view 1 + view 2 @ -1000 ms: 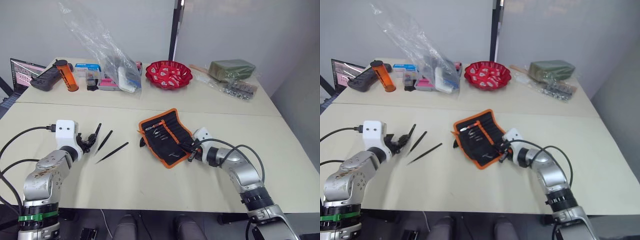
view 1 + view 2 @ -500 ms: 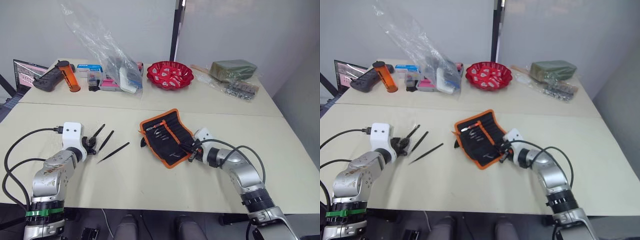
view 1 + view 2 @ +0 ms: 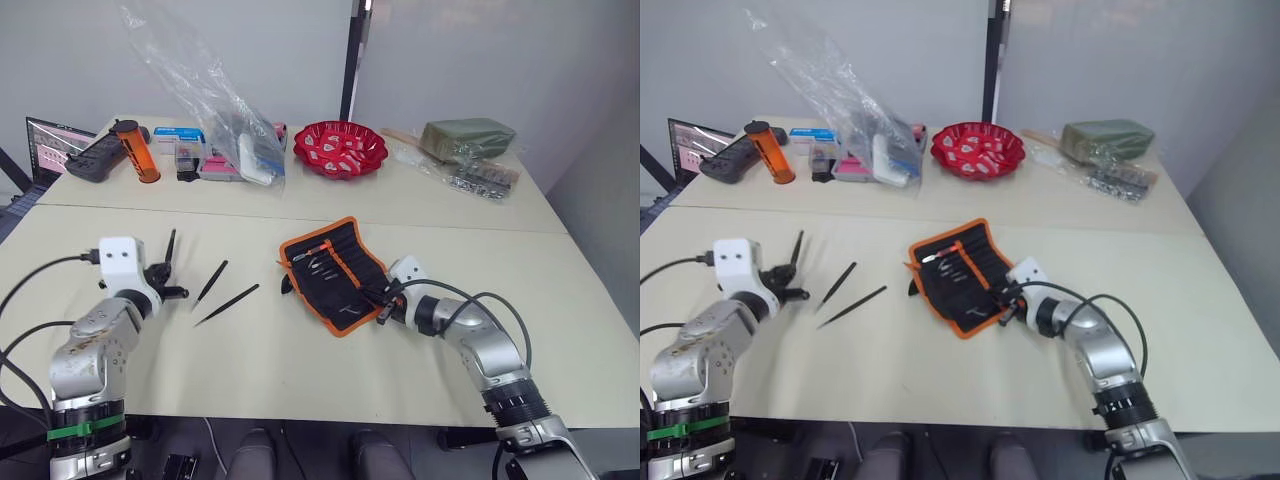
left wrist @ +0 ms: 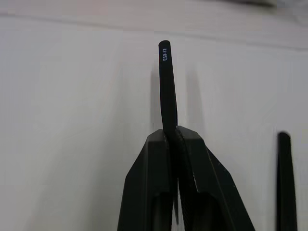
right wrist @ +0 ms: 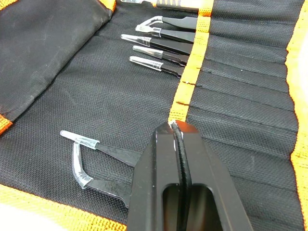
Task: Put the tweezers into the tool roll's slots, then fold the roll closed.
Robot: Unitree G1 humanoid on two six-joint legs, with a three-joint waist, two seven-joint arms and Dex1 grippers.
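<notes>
Our left gripper (image 3: 160, 278) is clamped on one pair of tweezers (image 3: 169, 247), lifted at nine o'clock from the tool roll (image 3: 333, 272). Our right gripper (image 5: 177, 139), fingers together, pins the fabric. We should carry the blunt end toward a free slot (image 5: 250, 98), aligned lengthwise.

Pale tabletop (image 3: 300, 350), two sections joined by a seam. Near section: open tool roll (image 3: 335, 272); two loose tweezers (image 3: 226, 304) well apart from it, toward the left. Far section: red bowl (image 3: 338, 148), clear plastic bag (image 3: 215, 100), orange canister (image 3: 132, 150), black controller (image 3: 92, 157), laptop (image 3: 45, 143), green bundle (image 3: 462, 138).
</notes>
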